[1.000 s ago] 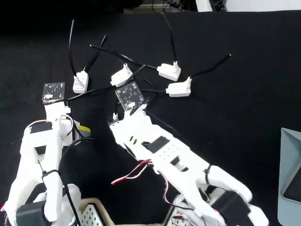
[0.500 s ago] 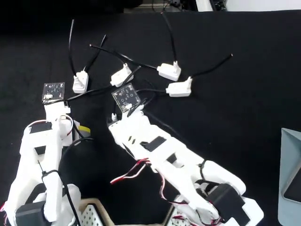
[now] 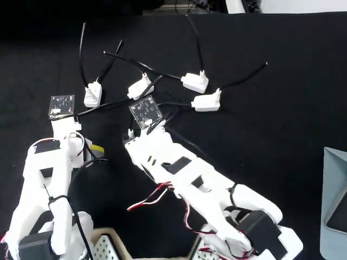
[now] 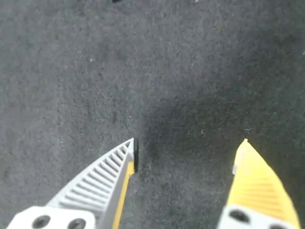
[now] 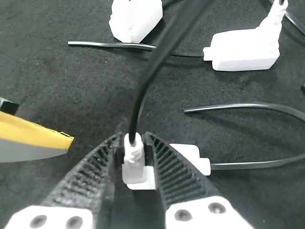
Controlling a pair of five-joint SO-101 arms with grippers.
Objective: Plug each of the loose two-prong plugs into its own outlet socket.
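Four sockets, each with a plug in it, lie across the black table [image 3: 282, 108] from 10 to 1 o'clock: socket one [image 3: 92, 95], socket two [image 3: 140, 86], socket three [image 3: 194, 82] and socket four [image 3: 206, 101]. Their black cords trail toward 12. Open cloth stretches toward 3 o'clock, up to a grey tray [image 3: 333, 200] at the 4 o'clock edge.

The right gripper [image 5: 131, 138] is clamped on a fifth plug [image 5: 133, 162] at its neck, and its cable [image 5: 157, 62] rises away. A white block [image 5: 190, 160] sits just beside it; plug or socket, I cannot tell.

The left gripper [image 4: 189, 142] is spread wide above the cloth. Its yellow finger [image 5: 33, 138] is near the right gripper.
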